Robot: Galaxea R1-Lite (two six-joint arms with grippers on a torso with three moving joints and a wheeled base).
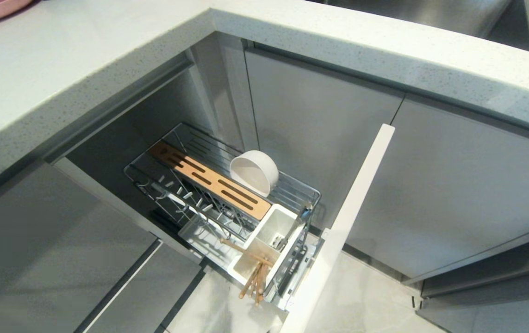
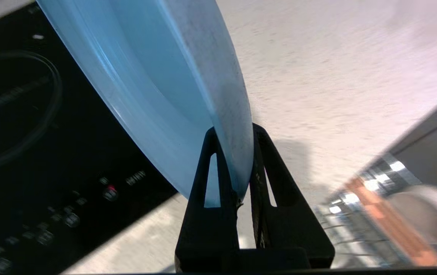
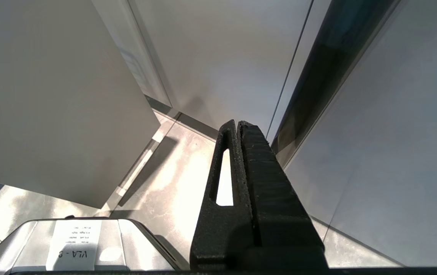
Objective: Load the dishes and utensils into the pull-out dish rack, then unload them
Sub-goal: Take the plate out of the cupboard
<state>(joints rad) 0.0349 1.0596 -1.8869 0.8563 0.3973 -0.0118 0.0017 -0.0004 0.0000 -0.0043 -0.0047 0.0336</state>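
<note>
Above the tabletop [image 2: 317, 76], the left pincer [image 2: 233, 131] clamps the pale-blue plate [image 2: 157, 76] by its rim; the right pincer [image 3: 237, 124] is pressed closed, empty.

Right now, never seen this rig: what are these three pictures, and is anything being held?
It is a two-armed wheeled robot in a kitchen. The head view looks down at the pull-out dish rack, drawn out below the countertop. In it, an off-white bowl stands on edge, and wooden chopsticks sit in the white caddy.

The other two pictures come from cameras behind each hand. The left hand is shut on the rim of a pale-blue plate, above the counter beside a black cooktop. The right hand is shut, empty, parked low beside cabinet doors.
</note>
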